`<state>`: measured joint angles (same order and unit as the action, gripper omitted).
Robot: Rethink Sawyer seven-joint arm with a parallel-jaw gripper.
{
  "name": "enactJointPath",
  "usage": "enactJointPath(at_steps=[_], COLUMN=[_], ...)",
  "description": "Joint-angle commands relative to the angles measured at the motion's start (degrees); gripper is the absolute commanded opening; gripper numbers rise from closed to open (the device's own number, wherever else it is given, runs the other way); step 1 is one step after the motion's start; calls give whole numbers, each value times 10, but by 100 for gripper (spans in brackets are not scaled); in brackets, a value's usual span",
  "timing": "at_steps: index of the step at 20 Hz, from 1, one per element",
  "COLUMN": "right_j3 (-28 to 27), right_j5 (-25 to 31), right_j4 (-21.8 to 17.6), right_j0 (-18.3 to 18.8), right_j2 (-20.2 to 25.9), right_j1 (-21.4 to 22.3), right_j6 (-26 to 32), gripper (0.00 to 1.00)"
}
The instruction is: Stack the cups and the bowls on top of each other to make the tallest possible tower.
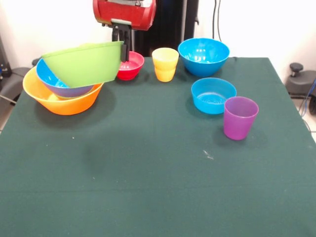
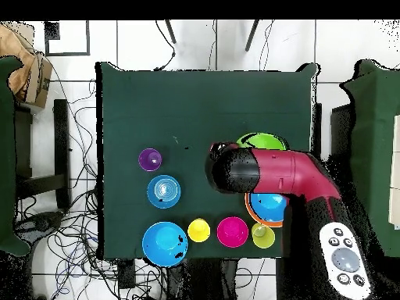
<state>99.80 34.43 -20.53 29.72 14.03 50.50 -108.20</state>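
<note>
The claw (image 1: 122, 45) grips the tilted lime green bowl (image 1: 84, 64) by its rim above the orange-yellow bowl (image 1: 61, 101).

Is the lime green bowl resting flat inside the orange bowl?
No: in the front view the lime green bowl hangs tilted from the gripper, above the orange bowl.
</note>
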Motion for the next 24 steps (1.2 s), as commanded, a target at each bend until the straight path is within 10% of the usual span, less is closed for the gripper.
enactJointPath(at_steps=[1,13,24], right_j3=[45,95,16], right_j5=[-58,-49,-4], right_j4=[-59,-16,9], right_j0=[-38,-70,-125], right_j2=[-13,-5,-6], right_j1=[-33,21,-13], right_j6=[-33,-41,-59], gripper=[0,0,0])
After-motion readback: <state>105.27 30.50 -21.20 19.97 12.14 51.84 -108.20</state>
